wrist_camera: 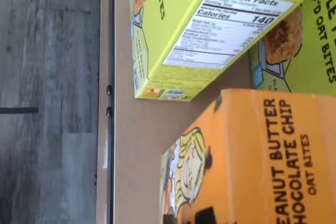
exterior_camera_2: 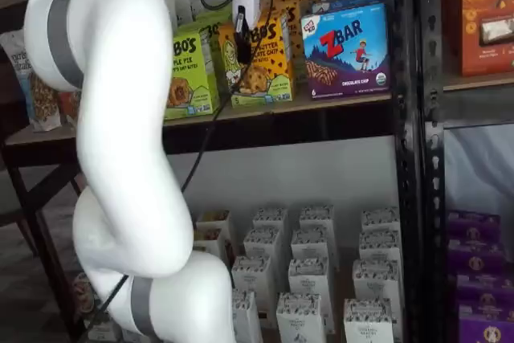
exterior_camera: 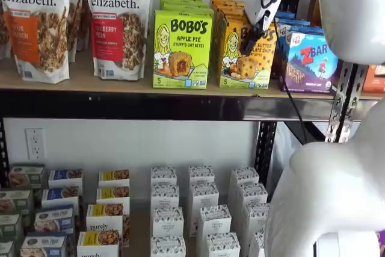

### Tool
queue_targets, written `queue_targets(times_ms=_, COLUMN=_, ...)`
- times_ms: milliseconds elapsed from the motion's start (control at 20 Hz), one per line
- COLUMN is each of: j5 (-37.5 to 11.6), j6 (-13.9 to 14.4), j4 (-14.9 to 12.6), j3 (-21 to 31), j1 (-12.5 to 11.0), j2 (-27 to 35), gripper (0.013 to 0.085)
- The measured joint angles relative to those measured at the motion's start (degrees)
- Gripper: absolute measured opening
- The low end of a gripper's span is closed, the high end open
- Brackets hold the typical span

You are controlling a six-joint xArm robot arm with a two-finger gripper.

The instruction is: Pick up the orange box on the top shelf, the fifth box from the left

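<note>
Both shelf views: the orange box [exterior_camera: 245,46] stands at the top shelf [exterior_camera: 120,82] front edge; the gripper [exterior_camera: 251,41] hangs before it, empty, how far open unclear.

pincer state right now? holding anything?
Pincer: cannot tell how far open; holding nothing. In both shelf views its black fingers hang in front of the orange box on the top shelf.

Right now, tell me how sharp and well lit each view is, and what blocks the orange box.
Wrist view: turned sideways, soft, the orange box close up and cropped, its lettering readable. A shelf view: even light, crisp labels, the gripper overlapping the box front. A shelf view: the white arm fills the foreground, slightly blurred, dimmer below the top shelf. No strong glare anywhere.
</note>
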Motion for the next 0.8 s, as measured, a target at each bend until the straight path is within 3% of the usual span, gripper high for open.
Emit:
queue_targets(times_ms=400, j5=0.2, j6=0.0, j4=0.3, j3=-0.3, j1=-0.1, j2=0.1, gripper=0.041)
queue_targets(times_ms=800, j5=1.8, j6=0.0, j4=0.7, j3=-1.7, j1=-0.5, j2=0.5, gripper=0.041)
